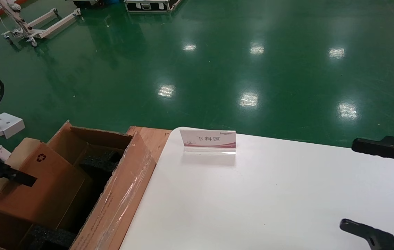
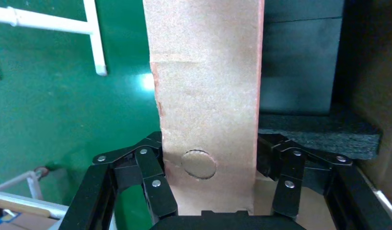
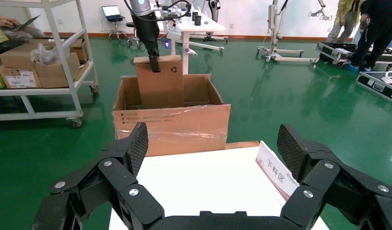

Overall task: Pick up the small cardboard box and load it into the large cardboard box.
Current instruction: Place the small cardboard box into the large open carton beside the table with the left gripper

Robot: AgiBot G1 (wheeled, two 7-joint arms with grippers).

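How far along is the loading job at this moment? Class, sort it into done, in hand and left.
Done: the small cardboard box is picked up, clamped in the left pincer. In hand: it hangs upright, its lower part already inside the large cardboard box, above the black foam. Left: lowering it fully and letting go. The right pincer waits open over the white table.
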